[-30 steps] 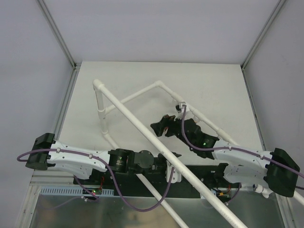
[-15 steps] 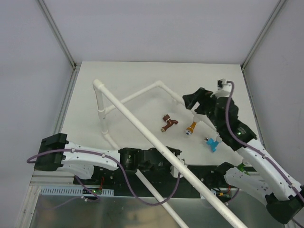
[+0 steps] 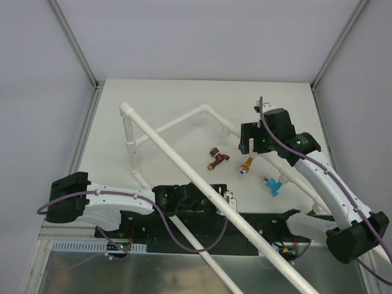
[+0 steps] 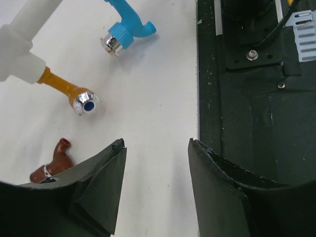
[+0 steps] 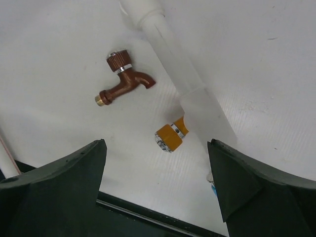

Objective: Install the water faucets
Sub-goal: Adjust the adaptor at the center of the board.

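Toward the right of the white table (image 3: pixel 171 92), three faucets rest in the wedge between two rails of the pipe frame (image 3: pixel 160 144). The brown faucet (image 3: pixel 217 158) lies flat and aslant. The orange faucet (image 3: pixel 247 164) points its silver end at the near edge, its other end hidden at the pipe. The blue faucet (image 3: pixel 273 184) lies beside that pipe, silver end toward the orange one.

My right gripper (image 3: pixel 250 141), jaws wide and empty, hovers over the orange faucet; a second ago that arm hid all three from above. My left gripper (image 4: pixel 155 148), jaws partly apart and empty, has moved lower. Bare table lies between the brown faucet and the near edge.
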Robot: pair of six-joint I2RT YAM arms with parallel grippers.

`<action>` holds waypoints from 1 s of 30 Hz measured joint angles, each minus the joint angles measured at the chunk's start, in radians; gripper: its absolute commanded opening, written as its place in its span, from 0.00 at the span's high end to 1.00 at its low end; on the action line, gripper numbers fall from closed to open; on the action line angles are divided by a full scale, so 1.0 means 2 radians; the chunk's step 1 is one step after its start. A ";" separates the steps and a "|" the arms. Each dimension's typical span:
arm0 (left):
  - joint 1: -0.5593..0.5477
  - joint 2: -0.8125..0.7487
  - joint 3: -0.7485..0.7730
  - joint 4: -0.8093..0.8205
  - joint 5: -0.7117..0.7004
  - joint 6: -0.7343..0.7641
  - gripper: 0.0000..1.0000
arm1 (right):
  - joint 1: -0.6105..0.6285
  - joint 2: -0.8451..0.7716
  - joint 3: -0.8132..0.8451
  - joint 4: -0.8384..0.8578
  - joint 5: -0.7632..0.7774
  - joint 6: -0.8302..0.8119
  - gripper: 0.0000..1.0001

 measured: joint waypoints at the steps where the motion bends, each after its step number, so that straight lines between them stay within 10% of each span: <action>1: 0.000 -0.011 -0.011 0.000 0.001 -0.007 0.45 | 0.000 0.006 -0.001 -0.004 0.000 -0.011 0.09; 14: 0.000 -0.091 -0.067 -0.013 -0.014 -0.056 0.45 | -0.006 0.129 0.022 0.025 0.013 -0.174 0.18; 20: 0.000 -0.096 -0.079 -0.016 -0.025 -0.060 0.45 | -0.010 0.218 0.069 0.030 0.018 -0.243 0.50; 24: 0.000 -0.097 -0.081 -0.016 -0.030 -0.060 0.44 | -0.009 0.285 0.110 0.018 0.006 -0.283 0.98; 30: 0.000 -0.103 -0.095 -0.017 -0.048 -0.059 0.44 | 0.001 0.378 0.227 -0.014 -0.001 -0.317 1.00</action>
